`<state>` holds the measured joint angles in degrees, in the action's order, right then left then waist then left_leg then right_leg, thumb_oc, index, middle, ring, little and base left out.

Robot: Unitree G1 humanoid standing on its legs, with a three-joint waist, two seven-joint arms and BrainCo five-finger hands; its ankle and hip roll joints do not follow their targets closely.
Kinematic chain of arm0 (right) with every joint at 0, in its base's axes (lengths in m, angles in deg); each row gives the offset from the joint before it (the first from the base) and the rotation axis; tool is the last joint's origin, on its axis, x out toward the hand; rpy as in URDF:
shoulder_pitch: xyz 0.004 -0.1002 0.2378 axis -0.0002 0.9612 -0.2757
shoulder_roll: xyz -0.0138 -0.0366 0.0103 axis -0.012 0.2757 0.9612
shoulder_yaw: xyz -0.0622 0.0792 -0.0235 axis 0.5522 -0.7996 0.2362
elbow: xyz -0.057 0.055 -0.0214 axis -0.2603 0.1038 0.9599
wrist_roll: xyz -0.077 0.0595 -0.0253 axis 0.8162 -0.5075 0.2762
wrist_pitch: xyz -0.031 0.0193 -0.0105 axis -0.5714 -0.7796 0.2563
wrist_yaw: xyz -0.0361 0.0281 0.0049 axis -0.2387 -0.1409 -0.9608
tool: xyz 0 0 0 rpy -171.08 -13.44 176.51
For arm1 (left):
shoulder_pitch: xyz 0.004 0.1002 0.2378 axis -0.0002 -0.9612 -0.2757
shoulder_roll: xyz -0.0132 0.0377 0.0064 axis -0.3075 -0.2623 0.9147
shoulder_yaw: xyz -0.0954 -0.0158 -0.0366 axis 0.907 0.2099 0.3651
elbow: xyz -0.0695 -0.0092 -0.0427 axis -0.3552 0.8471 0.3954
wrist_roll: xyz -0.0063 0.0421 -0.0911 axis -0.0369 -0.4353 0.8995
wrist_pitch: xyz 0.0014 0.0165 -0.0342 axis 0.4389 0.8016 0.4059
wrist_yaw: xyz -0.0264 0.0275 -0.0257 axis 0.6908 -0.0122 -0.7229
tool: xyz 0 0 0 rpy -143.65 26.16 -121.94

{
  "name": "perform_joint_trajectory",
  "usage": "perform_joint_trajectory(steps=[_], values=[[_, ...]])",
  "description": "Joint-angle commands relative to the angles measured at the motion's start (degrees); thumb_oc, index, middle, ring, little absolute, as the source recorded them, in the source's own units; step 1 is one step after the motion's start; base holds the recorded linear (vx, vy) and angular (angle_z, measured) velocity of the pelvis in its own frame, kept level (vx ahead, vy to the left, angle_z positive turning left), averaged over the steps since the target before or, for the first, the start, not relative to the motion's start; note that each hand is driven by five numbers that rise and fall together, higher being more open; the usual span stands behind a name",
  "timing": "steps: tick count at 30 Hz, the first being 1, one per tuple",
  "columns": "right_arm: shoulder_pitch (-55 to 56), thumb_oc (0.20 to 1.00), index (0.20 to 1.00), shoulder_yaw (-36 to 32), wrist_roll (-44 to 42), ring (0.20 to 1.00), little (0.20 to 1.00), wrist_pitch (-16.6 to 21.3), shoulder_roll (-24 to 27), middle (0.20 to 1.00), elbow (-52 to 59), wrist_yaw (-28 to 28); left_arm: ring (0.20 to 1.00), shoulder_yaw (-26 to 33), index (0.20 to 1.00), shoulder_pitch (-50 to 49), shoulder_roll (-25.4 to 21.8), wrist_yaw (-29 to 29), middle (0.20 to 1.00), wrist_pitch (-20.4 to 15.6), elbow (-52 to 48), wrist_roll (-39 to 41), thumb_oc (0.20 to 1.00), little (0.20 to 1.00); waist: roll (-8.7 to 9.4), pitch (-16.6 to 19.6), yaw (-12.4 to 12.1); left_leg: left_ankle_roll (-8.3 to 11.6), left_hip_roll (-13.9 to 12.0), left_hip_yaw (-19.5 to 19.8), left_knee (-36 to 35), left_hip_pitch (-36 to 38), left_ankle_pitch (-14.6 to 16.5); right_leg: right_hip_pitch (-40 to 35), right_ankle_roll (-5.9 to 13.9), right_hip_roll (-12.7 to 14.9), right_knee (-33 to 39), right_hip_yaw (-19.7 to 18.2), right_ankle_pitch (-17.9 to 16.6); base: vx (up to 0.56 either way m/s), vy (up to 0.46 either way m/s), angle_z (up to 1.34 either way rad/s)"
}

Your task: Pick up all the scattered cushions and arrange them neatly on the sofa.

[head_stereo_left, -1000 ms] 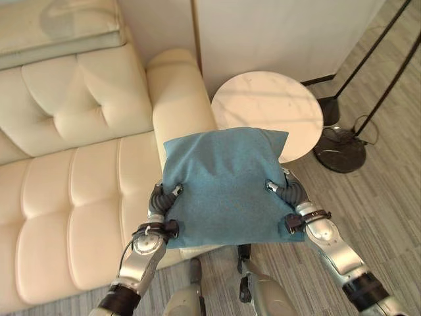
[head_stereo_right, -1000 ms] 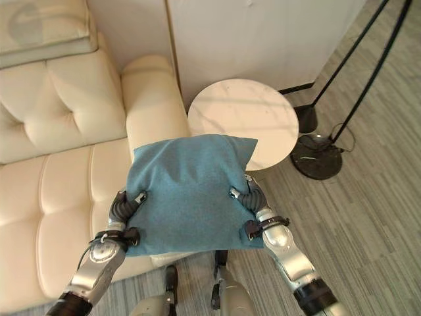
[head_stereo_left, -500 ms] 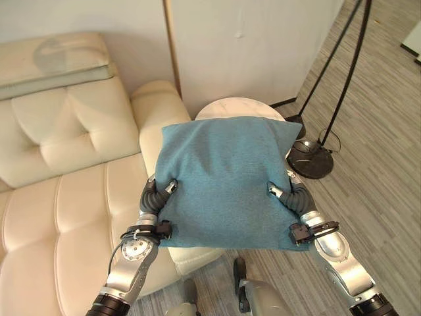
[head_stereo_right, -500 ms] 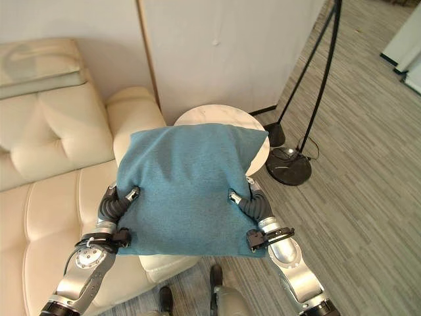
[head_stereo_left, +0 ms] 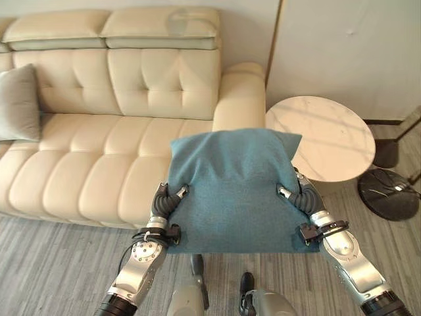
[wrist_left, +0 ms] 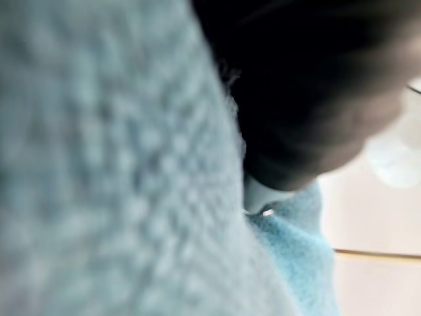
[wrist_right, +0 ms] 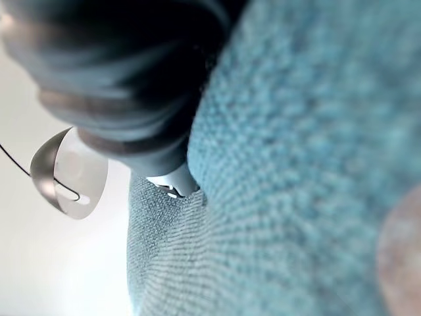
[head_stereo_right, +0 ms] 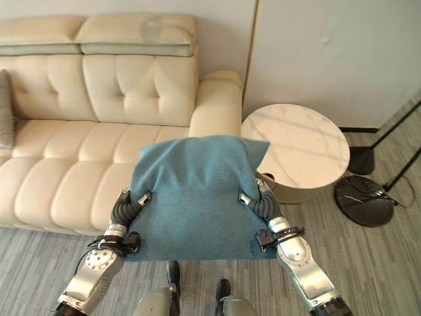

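I saw the blue cushion [head_stereo_left: 233,191] held level in the air between both hands, in front of the cream sofa [head_stereo_left: 99,151] near its armrest end. The left hand [head_stereo_left: 166,201] gripped its left edge and the right hand [head_stereo_left: 297,196] its right edge, thumbs pressed on top; fingers underneath were hidden. A grey cushion [head_stereo_left: 18,102] leaned on the sofa's far end. A round marble tabletop [head_stereo_left: 325,135] stood beside the armrest.

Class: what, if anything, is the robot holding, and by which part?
The blue cushion, held up between the left hand and right hand, each gripping one side edge.
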<state>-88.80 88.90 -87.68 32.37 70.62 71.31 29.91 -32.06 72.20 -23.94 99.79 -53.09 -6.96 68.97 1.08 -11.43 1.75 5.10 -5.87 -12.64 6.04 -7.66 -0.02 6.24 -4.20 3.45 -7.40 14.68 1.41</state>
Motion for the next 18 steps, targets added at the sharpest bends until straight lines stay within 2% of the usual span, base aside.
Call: perform_joint_trajectory(steps=[1,3,5,11,14,15,16,18], values=[[-2.4,0.2,0.2,1.6,-1.6,0.2,0.2,7.4,-4.8,0.2,8.9,3.6,0.2,-6.6,0.2,8.2,2.3,-6.5,0.2,-5.9,-7.6,0.9,0.2,0.2,2.96,5.2,3.2,-1.12,0.3,-5.2,0.0,0.5,-0.2,-6.8,9.28,0.7,7.8,0.3,3.0,-0.03,0.133,1.37],[-1.6,0.2,0.2,1.3,-1.5,0.2,0.2,7.2,-5.0,0.2,9.2,3.7,0.2,-6.9,0.2,8.1,2.2,-6.7,0.2,-5.6,-7.5,0.8,0.2,0.2,2.32,5.6,3.9,-1.1,0.1,-6.5,-2.7,2.2,-0.4,-6.9,9.58,1.0,7.5,1.9,3.0,0.04,0.123,0.8],[-1.8,0.2,0.2,1.6,-1.3,0.2,0.2,7.0,-5.1,0.2,9.0,3.6,0.2,-6.8,0.2,7.8,1.8,-6.7,0.2,-5.3,-7.5,0.5,0.2,0.2,2.34,5.3,4.0,-1.12,0.4,-6.1,-2.8,2.2,-0.5,-7.1,9.7,1.4,7.3,2.3,2.9,0.05,0.139,0.34],[-2.8,0.2,0.2,3.6,-1.7,0.2,0.2,6.2,-6.7,0.2,8.8,4.8,0.2,-6.1,0.2,6.1,0.5,-7.9,0.2,-4.7,-7.7,-0.1,0.2,0.2,3.12,5.2,2.7,-3.04,2.5,-5.7,-3.9,3.1,1.0,-7.0,11.1,3.5,4.8,1.6,2.5,0.09,0.194,0.11],[-4.5,0.2,0.2,5.0,-1.5,0.2,0.2,5.9,-7.7,0.2,8.3,5.2,0.2,-5.7,0.2,6.5,-0.2,-7.9,0.2,-4.8,-7.3,-0.8,0.2,0.2,2.84,4.9,1.8,-4.75,4.4,-5.8,-4.5,3.9,2.1,-5.2,12.59,6.0,-1.0,0.7,2.1,0.08,0.256,-0.09],[-4.5,0.2,0.2,5.0,-1.5,0.2,0.2,5.9,-7.7,0.2,8.3,5.2,0.2,-5.7,0.2,6.5,-0.2,-7.9,0.2,-4.8,-7.3,-0.8,0.2,0.2,2.87,4.9,1.8,-4.78,4.5,-5.8,-4.5,3.9,2.1,-5.1,12.62,6.1,-1.1,0.7,2.2,0.09,0.197,-0.04],[-4.5,0.2,0.2,5.2,-1.0,0.2,0.2,5.8,-7.8,0.2,8.4,5.4,0.2,-5.7,0.2,6.8,-0.5,-7.9,0.2,-4.6,-7.1,-1.3,0.2,0.2,2.62,4.2,1.8,-5.52,5.3,-5.2,-4.7,4.7,2.5,-3.4,13.22,6.9,-6.5,-0.2,1.0,0.06,0.13,0.11],[-4.5,0.2,0.2,5.2,-1.1,0.2,0.2,5.8,-8.1,0.2,8.4,5.7,0.2,-5.5,0.2,6.8,-0.7,-7.9,0.2,-4.6,-6.8,-1.5,0.2,0.2,2.59,3.9,1.8,-5.85,5.8,-4.7,-4.7,5.0,2.9,-1.7,13.47,6.7,-9.2,-1.3,0.5,0.12,0.155,0.16]])
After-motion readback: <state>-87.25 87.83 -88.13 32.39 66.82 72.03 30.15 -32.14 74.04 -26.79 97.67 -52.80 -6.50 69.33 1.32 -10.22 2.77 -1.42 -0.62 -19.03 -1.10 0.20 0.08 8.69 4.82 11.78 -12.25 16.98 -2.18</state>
